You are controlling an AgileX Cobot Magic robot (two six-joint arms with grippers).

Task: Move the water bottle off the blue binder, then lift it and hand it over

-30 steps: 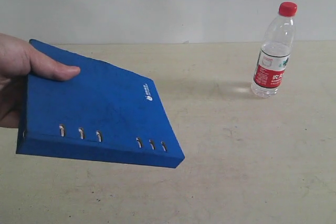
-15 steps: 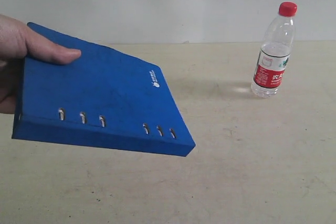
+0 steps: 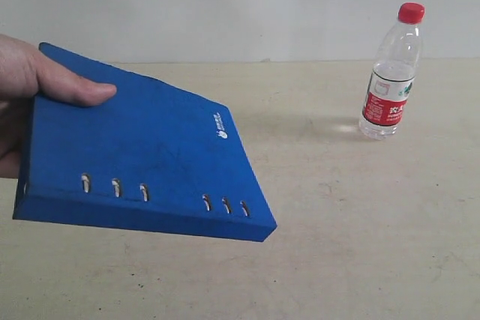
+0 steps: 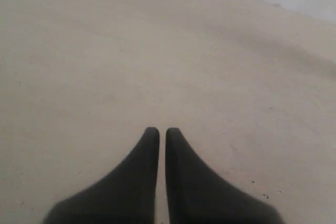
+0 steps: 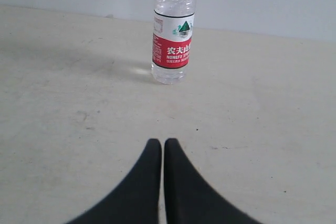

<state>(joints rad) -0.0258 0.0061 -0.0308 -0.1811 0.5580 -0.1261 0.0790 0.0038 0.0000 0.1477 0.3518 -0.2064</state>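
A person's hand (image 3: 30, 80) holds the blue binder (image 3: 135, 151) tilted in the air above the left of the table, slot holes toward the camera. The water bottle (image 3: 391, 73) stands upright on the table at the right, far from the binder; the right wrist view shows water bottle (image 5: 173, 35) straight ahead of my right gripper (image 5: 163, 142), well apart from it. The right gripper is shut with nothing in it. My left gripper (image 4: 158, 131) is shut and empty too, over bare table. Neither gripper shows in the exterior view.
The beige table (image 3: 337, 207) runs back to a pale wall (image 3: 225, 5). Apart from the bottle and the held binder, nothing else shows on it.
The hand has raised the binder slightly and shifted it to the right, then eased it down a little. The bottle has not moved.
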